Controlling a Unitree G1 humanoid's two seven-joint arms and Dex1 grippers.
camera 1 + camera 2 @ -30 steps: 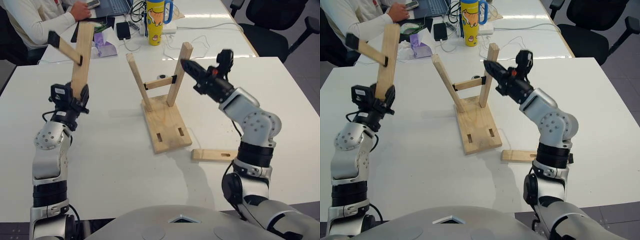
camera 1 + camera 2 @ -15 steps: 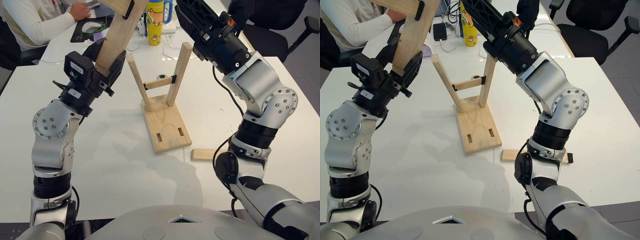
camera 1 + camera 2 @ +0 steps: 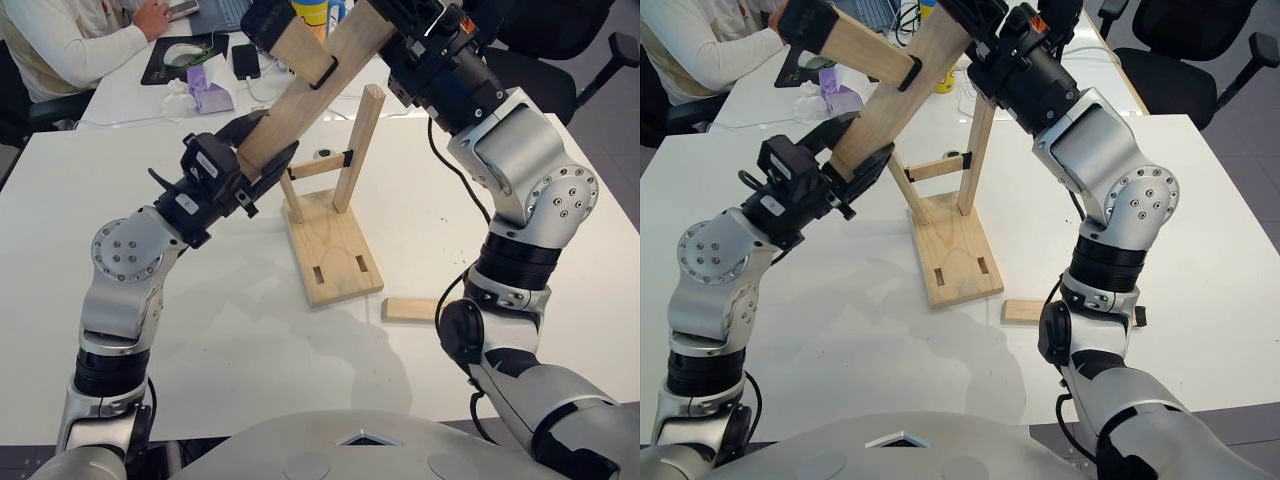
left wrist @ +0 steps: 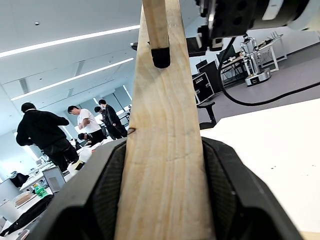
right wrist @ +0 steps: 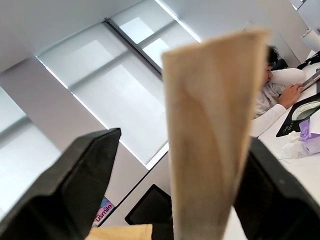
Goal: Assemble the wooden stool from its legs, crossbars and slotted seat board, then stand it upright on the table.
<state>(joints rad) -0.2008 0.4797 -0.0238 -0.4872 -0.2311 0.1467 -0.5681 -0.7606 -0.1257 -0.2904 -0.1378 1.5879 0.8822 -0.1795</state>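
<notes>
A: We're pinching the stool leg by its lower end, fingers of our left gripper pressing its flat faces. It's slanting toward the upper centre of the frame.

B: We're holding our right gripper spread around its top. We're judging it stiff and light, and the flat faces suit gripping.

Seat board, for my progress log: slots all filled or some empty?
Partly filled: two legs stand in the seat board; its two near slots are empty.

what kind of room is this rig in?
Probably an open office or lab: white work tables, black office chairs, and ceiling strip lights with people standing among desks behind.
</notes>
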